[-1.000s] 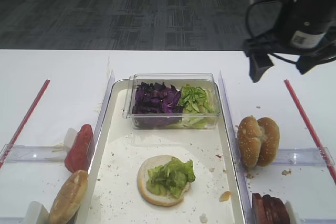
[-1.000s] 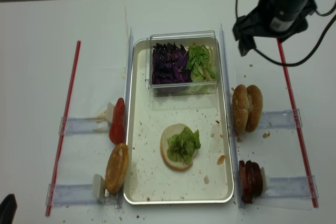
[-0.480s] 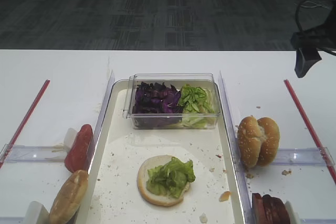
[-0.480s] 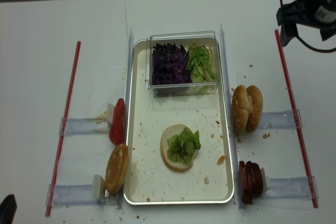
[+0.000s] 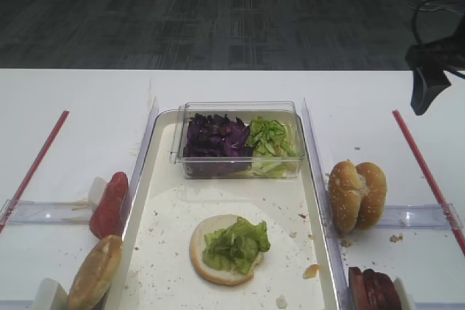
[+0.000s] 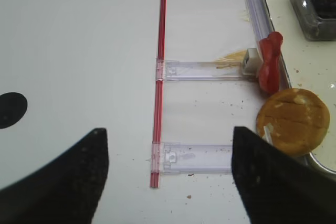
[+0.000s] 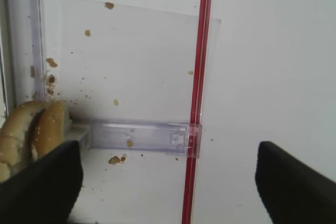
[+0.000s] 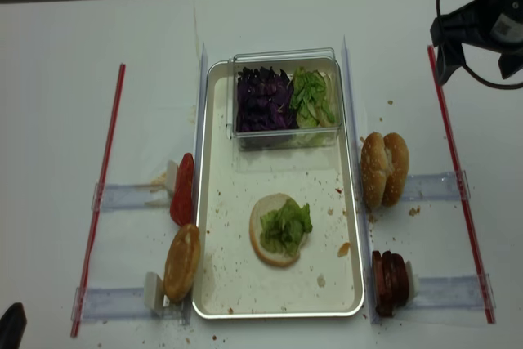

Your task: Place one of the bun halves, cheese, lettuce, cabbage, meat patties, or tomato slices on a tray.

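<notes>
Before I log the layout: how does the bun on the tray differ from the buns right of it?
The bun half on the tray lies flat, cut face up, topped with lettuce. The sesame buns stand on edge, bare, on the table outside the tray. All are golden-brown bread.

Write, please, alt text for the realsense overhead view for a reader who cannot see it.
A white tray holds a bun half topped with lettuce and a clear box of cabbage and greens. Tomato slices and a bun stand left; buns and meat patties right. The right gripper hovers far right.
</notes>
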You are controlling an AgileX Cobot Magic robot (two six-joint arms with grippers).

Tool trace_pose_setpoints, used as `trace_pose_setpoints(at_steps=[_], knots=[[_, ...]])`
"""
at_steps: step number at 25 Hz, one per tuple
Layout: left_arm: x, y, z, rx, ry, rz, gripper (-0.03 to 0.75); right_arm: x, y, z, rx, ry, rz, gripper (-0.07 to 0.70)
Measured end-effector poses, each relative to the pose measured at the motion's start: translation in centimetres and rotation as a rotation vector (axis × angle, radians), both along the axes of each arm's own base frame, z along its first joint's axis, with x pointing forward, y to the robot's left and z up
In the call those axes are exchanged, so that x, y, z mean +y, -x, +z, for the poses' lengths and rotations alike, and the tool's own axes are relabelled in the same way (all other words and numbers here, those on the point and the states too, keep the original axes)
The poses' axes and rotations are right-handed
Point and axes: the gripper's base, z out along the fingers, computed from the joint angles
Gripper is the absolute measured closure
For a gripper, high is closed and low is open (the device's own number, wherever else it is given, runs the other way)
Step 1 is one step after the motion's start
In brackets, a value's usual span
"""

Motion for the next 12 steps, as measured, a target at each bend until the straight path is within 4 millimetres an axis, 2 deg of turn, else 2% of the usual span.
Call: trace_pose_setpoints(at_steps=[4, 12], knots=[[0.0, 0.0, 0.0, 0.0, 0.0, 0.0, 0.225, 0.0, 2.4, -0.4, 0.018, -0.003, 0.0, -0.058], [0.0, 0.0, 0.0, 0.0, 0.0, 0.0, 0.225, 0.0, 11.0, -4.4, 0.092, -0.01, -0.009, -0.058]])
